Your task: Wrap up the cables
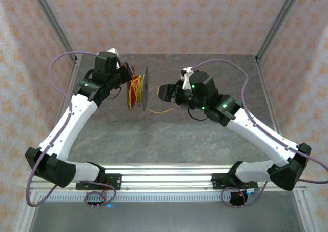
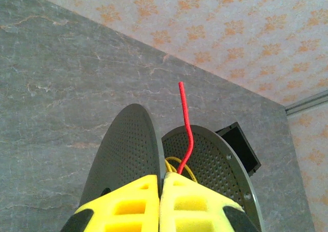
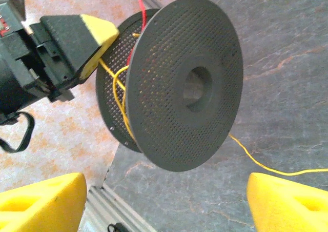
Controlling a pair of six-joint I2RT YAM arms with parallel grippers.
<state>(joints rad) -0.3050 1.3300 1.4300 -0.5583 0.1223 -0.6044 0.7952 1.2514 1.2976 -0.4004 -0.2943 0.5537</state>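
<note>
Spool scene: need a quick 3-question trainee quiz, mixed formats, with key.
1. True or false: the right pincer is shut on the spool.
2. The thin wire rising past the left pincer is: A red, B blue, C green.
3. Fill in: the yellow cable trails from the spool down onto the ____.

Key:
1. False: its fingers stand wide open, apart from the spool.
2. A.
3. table.
</note>
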